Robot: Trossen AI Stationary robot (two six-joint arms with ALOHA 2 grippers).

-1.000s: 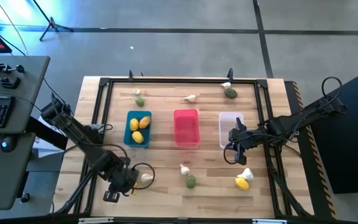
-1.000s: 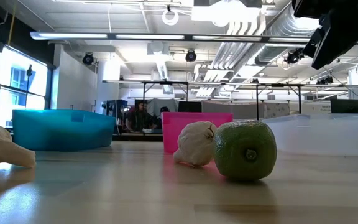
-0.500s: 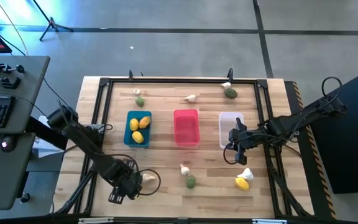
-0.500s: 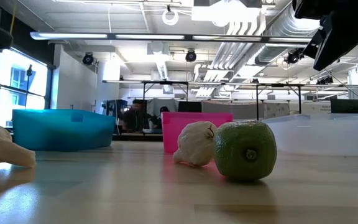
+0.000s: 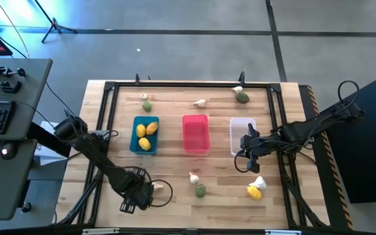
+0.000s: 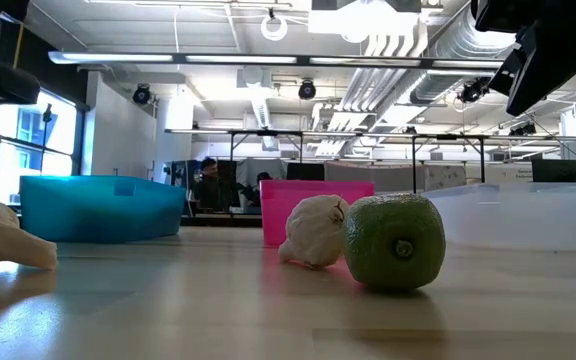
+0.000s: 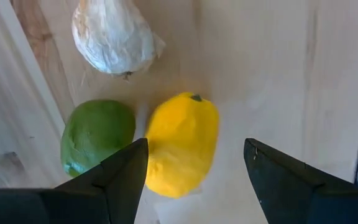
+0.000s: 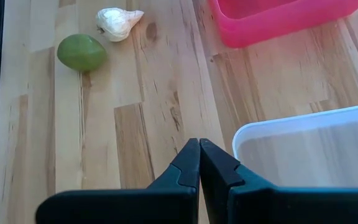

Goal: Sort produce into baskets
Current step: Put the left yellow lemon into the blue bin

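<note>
The left gripper points down at the worktop near its front edge, ahead of the blue bin, jaws released and spread either side of a lemon. A lime lies touching that lemon; a garlic is just beyond them. Since a second ago the left arm has swung rightward along the front edge and its jaws have parted. The right gripper hangs clenched and empty beside the white bin, unchanged.

Wooden table, three baskets mid-table, loose produce scattered at front and back
</note>
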